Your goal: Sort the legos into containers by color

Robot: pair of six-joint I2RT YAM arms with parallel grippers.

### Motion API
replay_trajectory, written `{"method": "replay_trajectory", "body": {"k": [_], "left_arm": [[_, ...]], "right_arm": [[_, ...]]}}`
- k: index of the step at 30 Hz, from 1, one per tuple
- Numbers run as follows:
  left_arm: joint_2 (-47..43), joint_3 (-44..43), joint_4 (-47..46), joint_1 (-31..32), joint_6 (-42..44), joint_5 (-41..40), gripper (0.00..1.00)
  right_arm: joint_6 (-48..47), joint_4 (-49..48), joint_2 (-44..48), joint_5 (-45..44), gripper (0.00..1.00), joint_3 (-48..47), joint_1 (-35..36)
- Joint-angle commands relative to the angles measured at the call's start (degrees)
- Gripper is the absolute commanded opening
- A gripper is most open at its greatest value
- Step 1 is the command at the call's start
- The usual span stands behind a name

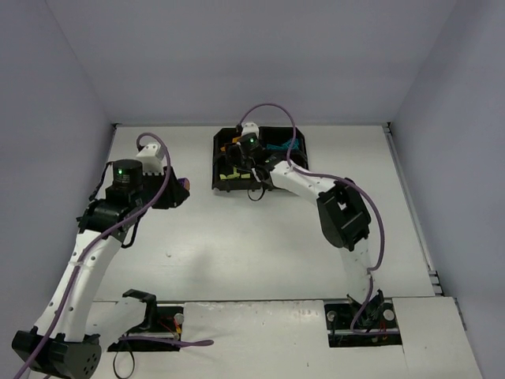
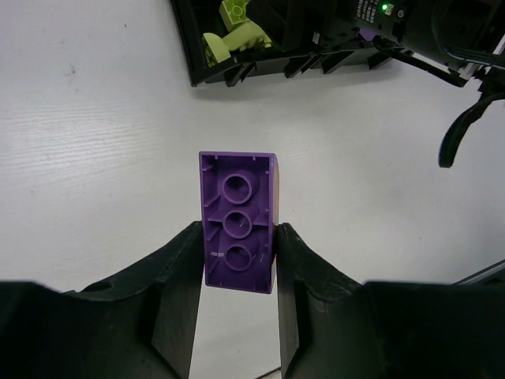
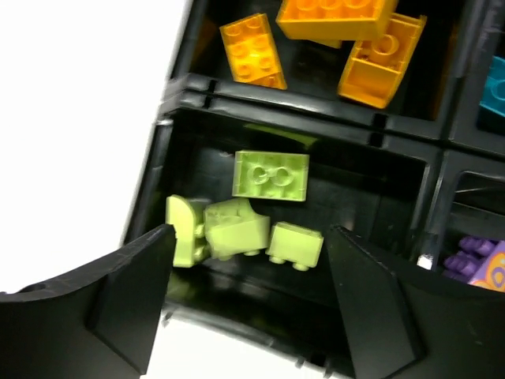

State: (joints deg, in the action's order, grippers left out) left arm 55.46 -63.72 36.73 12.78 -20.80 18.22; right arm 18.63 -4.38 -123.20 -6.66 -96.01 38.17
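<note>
One purple brick (image 2: 237, 229) sat clamped between the two fingers of my left tool (image 2: 238, 237). Its hollow underside, with three round tubes, faced the wrist camera. I held it over the white tabletop (image 2: 95, 158), apart from the black four-compartment tray (image 3: 304, 110). In the tray's near-left compartment lay four yellow-green bricks (image 3: 271, 175), three bunched in a row and one alone just behind them. The far-left compartment held three orange bricks (image 3: 252, 51). A teal brick (image 3: 495, 87) showed at the frame edge in the far-right compartment, and purple pieces (image 3: 472, 260) in the near-right one; I could count neither. My right tool (image 3: 251, 237) hung over the yellow-green compartment, fingers spread apart, gripping nothing.
</note>
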Motion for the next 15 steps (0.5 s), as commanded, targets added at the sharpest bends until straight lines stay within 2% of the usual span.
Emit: {"method": "replay_trajectory", "body": {"k": [1, 9, 15], "left_arm": [[-1.75, 0.88, -7.10, 0.76, 4.88, 1.29, 0.11], [-2.99, 5.01, -16.60, 4.70, 19.20, 2.53, 0.11], [-2.73, 5.98, -20.20, 10.07, 29.84, -1.07, 0.11]], "right_arm": [[0.17, -1.86, 10.23, 5.49, 0.75, 0.28, -0.56], [1.13, -1.86, 24.56, 29.13, 0.73, 6.79, -1.26], [5.71, -1.86, 28.10, 41.26, 0.72, 8.03, -1.08]]}}
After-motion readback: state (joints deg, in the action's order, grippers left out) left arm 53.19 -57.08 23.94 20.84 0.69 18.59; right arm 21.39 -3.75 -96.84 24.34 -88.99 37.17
